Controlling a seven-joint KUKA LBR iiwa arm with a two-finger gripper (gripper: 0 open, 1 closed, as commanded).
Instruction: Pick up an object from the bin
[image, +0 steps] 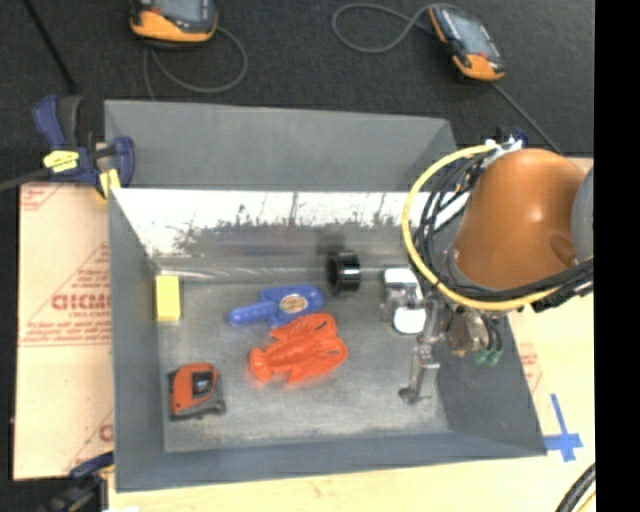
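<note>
Camera view: arm (520, 225) points down, tool (418, 386) perhaps touching bin floor (350, 405) (state: cannot tell).

This looks like a robot lab. A grey metal bin (300, 150) sits on tan cardboard (290, 60), and a robot arm (515, 215) with an orange cover and looped cables reaches in from 3 o'clock. Odd little things lie in the bin: a toy lobster (298, 352), a tape measure (195, 389) and a yellow block (167, 298). Orange gadgets with cords lie outside, one at 11 o'clock (173, 18) and one at 1 o'clock (463, 38).
</note>
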